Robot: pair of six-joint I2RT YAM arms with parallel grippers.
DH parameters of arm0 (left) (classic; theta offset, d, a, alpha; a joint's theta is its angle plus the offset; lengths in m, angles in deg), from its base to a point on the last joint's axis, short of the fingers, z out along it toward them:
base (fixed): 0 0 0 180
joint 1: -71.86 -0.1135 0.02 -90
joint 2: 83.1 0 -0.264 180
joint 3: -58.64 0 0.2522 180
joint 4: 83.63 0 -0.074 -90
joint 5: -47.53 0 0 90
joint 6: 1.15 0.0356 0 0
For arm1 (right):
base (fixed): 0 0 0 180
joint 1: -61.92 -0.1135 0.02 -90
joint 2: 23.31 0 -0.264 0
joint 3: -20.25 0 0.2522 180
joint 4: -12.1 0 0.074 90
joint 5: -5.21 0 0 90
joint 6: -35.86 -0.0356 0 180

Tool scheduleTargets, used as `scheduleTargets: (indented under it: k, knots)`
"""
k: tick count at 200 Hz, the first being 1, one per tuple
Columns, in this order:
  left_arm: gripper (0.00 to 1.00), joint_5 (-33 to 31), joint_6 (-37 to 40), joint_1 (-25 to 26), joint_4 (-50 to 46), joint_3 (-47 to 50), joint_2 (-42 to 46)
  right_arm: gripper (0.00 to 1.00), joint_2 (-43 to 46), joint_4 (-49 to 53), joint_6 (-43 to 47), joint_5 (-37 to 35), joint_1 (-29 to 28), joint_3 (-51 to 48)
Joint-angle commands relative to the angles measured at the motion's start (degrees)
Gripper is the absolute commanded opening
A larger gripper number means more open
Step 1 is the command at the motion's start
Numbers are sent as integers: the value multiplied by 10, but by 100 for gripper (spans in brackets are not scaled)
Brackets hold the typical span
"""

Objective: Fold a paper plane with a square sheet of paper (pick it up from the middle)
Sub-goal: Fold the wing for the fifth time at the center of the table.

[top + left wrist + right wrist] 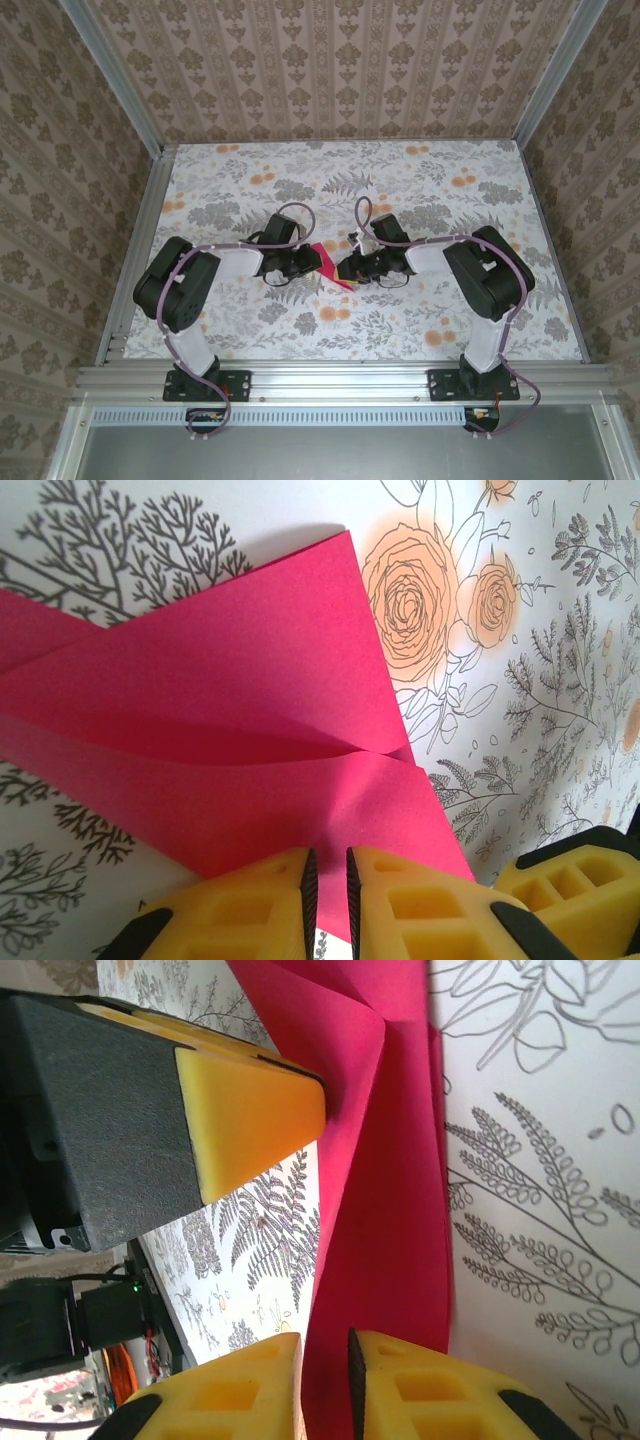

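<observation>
The magenta-red paper (328, 256) lies folded into a creased shape at the middle of the table, between both grippers. In the left wrist view the paper (230, 710) shows overlapping flaps and a crease running toward my left gripper (328, 880), whose jaws are slightly apart over its near corner. My right gripper (322, 1370) is slightly open around the paper (385, 1190), which stands up as a ridge between its jaws. From above, the left gripper (318, 262) and right gripper (348, 270) almost touch. The right gripper's fingers (570, 880) and a left finger (250, 1110) appear in each other's views.
The floral tablecloth (400, 180) spreads all round the paper. Aluminium rails (340, 378) run along the near edge and the sides, and patterned walls enclose the table on three sides.
</observation>
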Motion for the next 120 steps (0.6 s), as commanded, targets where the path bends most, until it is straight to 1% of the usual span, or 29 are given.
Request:
scheduleTargets:
  k: [1, 13, 33, 69, 120]
  knots:
    - [19, 7, 18, -3, -36, -12, -18, 18, -15, 21, 26, 28, -3, 9]
    - [19, 8, 18, -3, -36, -13, -19, 16, -14, 23, 26, 30, -3, 4]
    - [19, 9, 18, -3, -37, -14, -20, 15, -12, 24, 24, 31, -3, -6]
    - [19, 8, 20, -3, -37, -14, -21, 19, -15, 42, 19, 36, -2, -13]
    - [19, 7, 20, -3, -38, -15, -22, 19, -9, 53, 18, 38, -2, -22]
